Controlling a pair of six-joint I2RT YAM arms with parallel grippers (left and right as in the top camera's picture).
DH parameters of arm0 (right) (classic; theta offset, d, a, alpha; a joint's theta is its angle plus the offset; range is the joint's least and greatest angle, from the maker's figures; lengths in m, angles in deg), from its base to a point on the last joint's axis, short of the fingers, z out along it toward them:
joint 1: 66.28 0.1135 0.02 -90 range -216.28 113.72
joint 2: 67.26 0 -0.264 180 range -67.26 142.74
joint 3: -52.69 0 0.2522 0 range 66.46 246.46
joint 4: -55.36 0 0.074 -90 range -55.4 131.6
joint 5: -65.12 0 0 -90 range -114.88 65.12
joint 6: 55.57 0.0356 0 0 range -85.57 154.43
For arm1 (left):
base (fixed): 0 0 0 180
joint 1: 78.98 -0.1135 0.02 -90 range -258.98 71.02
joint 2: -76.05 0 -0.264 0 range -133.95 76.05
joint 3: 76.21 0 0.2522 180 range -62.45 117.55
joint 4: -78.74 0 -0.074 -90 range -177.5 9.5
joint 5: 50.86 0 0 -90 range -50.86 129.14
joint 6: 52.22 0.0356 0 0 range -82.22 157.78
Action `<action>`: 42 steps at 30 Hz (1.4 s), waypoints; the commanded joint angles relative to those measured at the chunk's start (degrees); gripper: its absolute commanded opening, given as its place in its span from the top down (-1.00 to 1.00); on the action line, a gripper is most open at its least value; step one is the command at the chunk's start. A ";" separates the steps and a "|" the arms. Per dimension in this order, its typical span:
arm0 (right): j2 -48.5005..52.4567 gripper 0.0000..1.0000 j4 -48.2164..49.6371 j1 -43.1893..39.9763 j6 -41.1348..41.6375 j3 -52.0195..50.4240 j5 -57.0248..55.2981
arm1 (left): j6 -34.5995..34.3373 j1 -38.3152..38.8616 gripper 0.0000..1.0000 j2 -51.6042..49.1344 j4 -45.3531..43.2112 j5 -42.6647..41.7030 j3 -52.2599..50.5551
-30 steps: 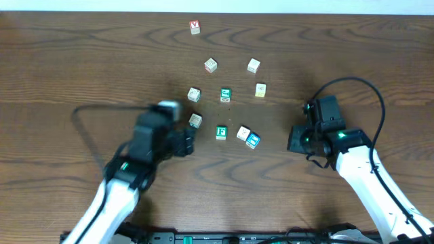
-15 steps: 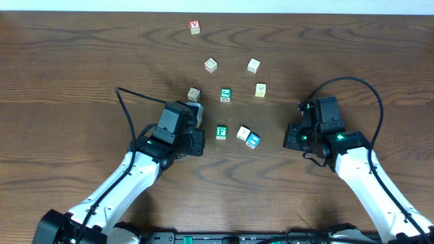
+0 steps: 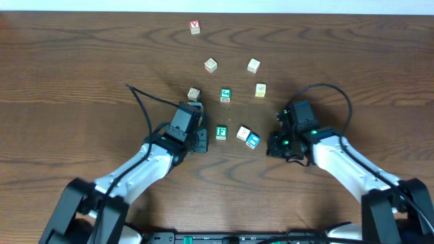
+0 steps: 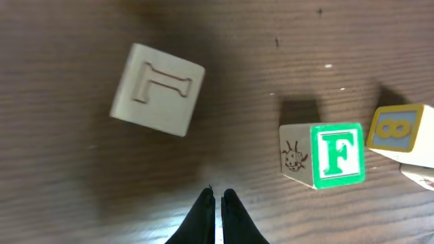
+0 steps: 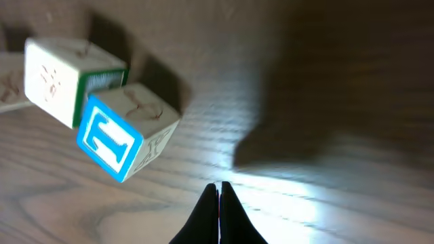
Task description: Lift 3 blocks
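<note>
Dark wood-grain bench [image 3: 68, 74] fills every view, with small alphabet cubes scattered near its middle.

Over the last second both arms have closed in on the green F block [image 3: 221, 133]. The left end effector [image 3: 198, 140] was well off to that block's left and now sits just to its left. Its fingers are pressed together with nothing between them. In the left wrist view the thin dark tips meet over bare wood, with the F block ahead to the right and a plain embossed block [image 4: 157, 89] ahead to the left. The right end effector [image 3: 274, 145] has slid in from farther right. It now lies to the F block's right, just past the blue block [image 3: 253, 141], and is likewise pressed together and empty. None of the cubes has shifted.

This reads as an approach only, and lifting has not begun. All three task blocks rest on the bench, and the closed fingers would need to spread before taking one.

The green F block is a wooden cube. One face is white with a green F and frame, and a pale side face bears a small dark bug-like drawing. The cream block [image 3: 243, 133] sits just to its right. The blue block lies at that cream cube's far lower corner, touching it or nearly so. It is turned at an angle, with a bright blue face, a white mark and bare wood sides.
</note>
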 commanded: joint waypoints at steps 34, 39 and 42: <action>4.02 0.98 12.00 2.64 5.84 -0.37 1.57 | -1.11 0.24 0.86 -11.13 -13.44 -8.46 0.92; 4.02 0.98 14.25 2.64 5.79 -0.37 1.51 | -1.11 0.24 0.85 -11.13 -13.44 -8.61 0.92; 4.02 0.98 14.47 2.64 5.86 -0.37 0.98 | -1.11 0.24 0.86 -11.13 -13.46 -8.61 0.92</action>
